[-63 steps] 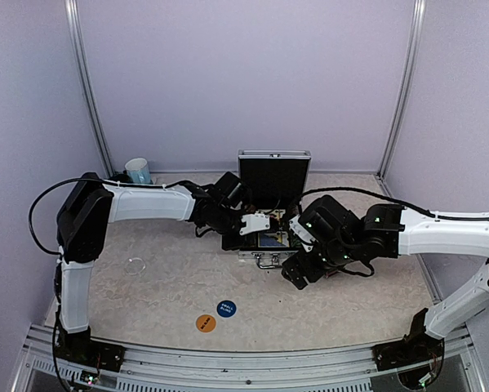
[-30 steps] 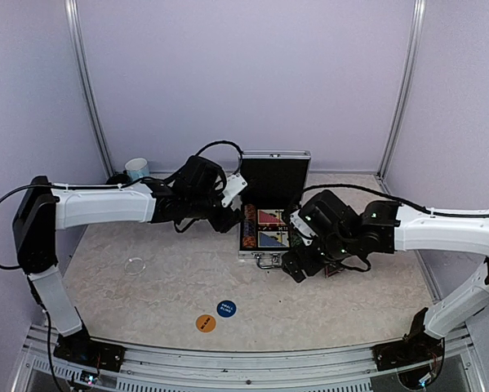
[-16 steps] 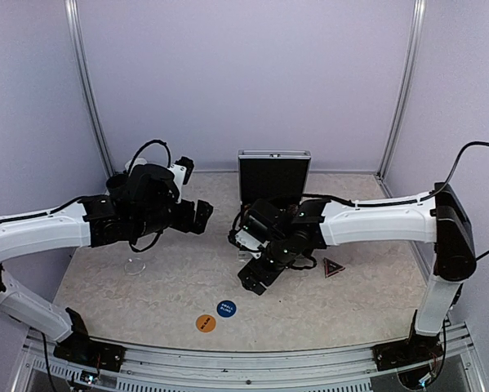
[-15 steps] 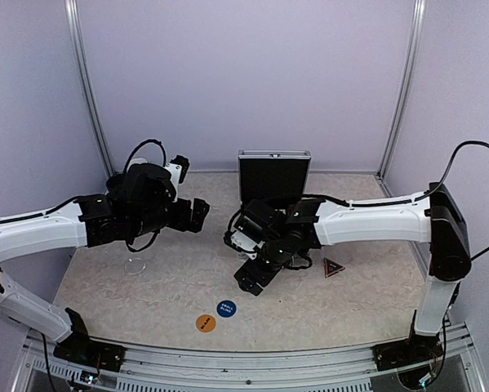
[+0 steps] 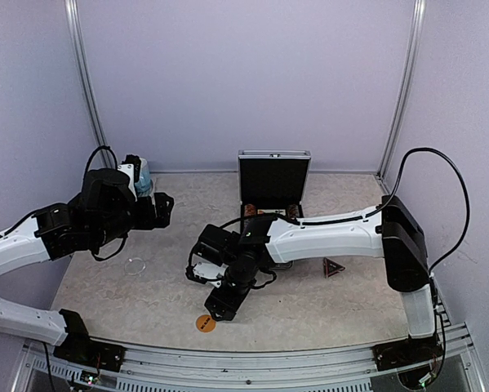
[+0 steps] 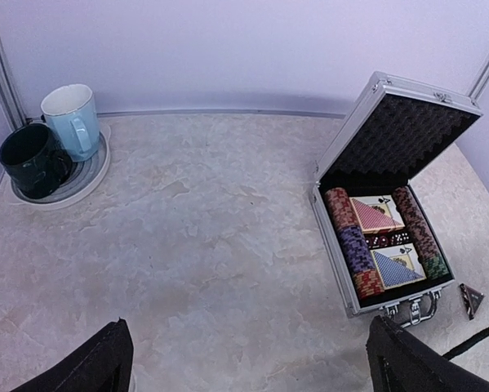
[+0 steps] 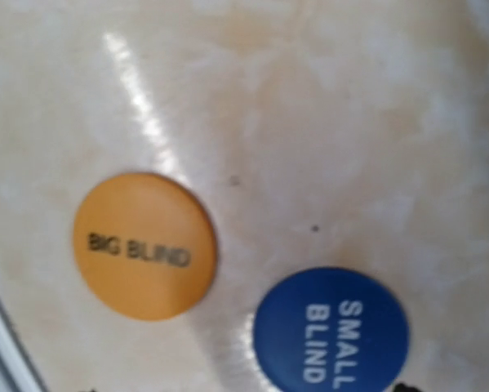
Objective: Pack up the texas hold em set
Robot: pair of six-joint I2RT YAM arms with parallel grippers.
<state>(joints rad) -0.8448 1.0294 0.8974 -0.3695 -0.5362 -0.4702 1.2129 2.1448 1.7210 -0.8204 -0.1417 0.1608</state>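
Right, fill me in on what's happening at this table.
Two robot arms are packing up a poker set. The silver case stands open with chip stacks and card decks inside. The right gripper hangs low over the orange button and the blue button, both lying flat on the table, neither picked up yet. The triangular marker lies beside the case. The left gripper is open and empty, off by the mugs.

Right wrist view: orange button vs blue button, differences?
The orange button reads BIG BLIND in dark letters on one line; the blue button reads SMALL BLIND in white on two. Orange shows whole; blue is cut by the frame's bottom edge. Both are flat round discs, apart, on the table.
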